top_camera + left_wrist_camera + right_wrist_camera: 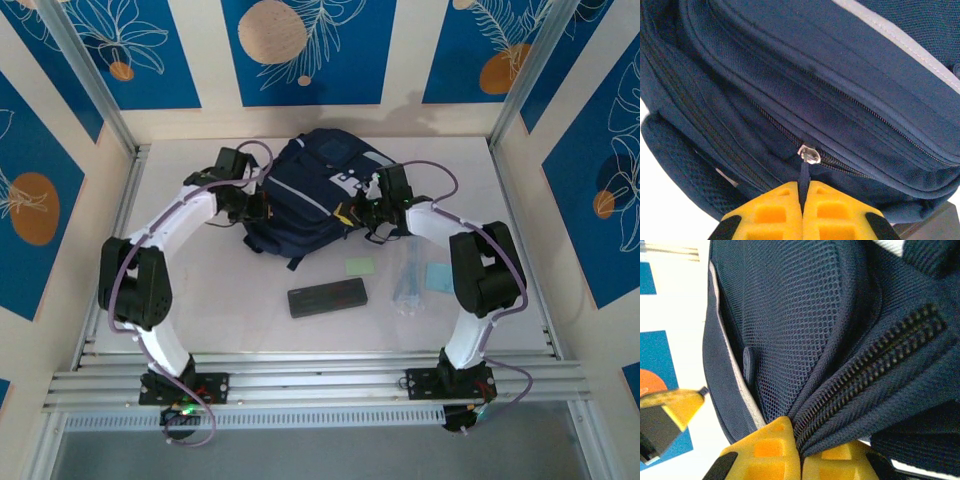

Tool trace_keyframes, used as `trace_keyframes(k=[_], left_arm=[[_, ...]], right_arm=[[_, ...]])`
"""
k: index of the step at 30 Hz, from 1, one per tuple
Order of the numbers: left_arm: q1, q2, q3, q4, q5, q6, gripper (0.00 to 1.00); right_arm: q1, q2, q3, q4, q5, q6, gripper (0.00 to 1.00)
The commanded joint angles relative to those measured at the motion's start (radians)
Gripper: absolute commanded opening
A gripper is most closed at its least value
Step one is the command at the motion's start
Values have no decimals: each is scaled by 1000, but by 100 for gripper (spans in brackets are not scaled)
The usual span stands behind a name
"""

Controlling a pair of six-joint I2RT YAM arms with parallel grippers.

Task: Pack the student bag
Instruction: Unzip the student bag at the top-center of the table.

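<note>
1. We see the student bag, dark navy with pale stripes, lying at the far middle of the white bench, between the two arms.
2. The left jaws meet the bag's left side. In the left wrist view their yellow fingertips are pressed together on the thin dark tab hanging from a silver zip pull, which sits on a closed zip.
3. The right jaws meet the bag's right side. In the right wrist view their yellow fingertips are closed, pinching a fold of navy fabric beside a row of black zip teeth, with a mesh panel just beyond.
4. Nearer on the bench, apart from the bag, lie a dark flat case, a green note, a clear plastic item and a pale blue note, running from left to right.
</note>
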Motion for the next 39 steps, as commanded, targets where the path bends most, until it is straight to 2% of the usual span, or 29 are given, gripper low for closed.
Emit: trace_keyframes(k=[1, 3, 5, 9, 13, 17, 18, 21, 22, 25, 26, 27, 34, 39], left_arm=[[24, 34, 59, -13, -108, 72, 0], [38, 62, 73, -31, -172, 113, 0], [56, 86, 90, -64, -156, 134, 0], [36, 44, 31, -56, -5, 149, 0], [-38, -21, -54, -23, 171, 132, 0], [-162, -42, -81, 52, 293, 54, 0], [-194, -39, -74, 81, 317, 26, 0], [-259, -10, -31, 174, 356, -55, 0], [-274, 5, -5, 191, 349, -69, 0], [-291, 61, 86, 197, 306, -78, 0], [-290, 77, 108, 199, 293, -83, 0], [-290, 97, 133, 196, 277, -84, 0], [-289, 157, 214, 216, 257, -106, 0], [-289, 130, 198, 242, 263, -140, 0]], right_arm=[[-44, -20, 76, -105, -59, -247, 0], [-59, 12, 146, -221, -62, -388, 0], [-73, 38, 210, -329, -32, -532, 0], [-110, 82, 288, -431, 66, -747, 0], [-175, 149, 386, -445, 151, -777, 0], [-220, 230, 558, -532, 197, -643, 1], [-221, 234, 582, -548, 211, -592, 8], [-220, 181, 553, -547, 220, -427, 43], [-217, 145, 515, -537, 219, -380, 54], [-207, -9, 335, -458, 235, -266, 77], [-208, -58, 277, -435, 237, -236, 90], [-209, -111, 217, -422, 237, -206, 95], [-189, -380, -133, -277, 128, 22, 98], [-120, -457, -350, -44, 106, 243, 98]])
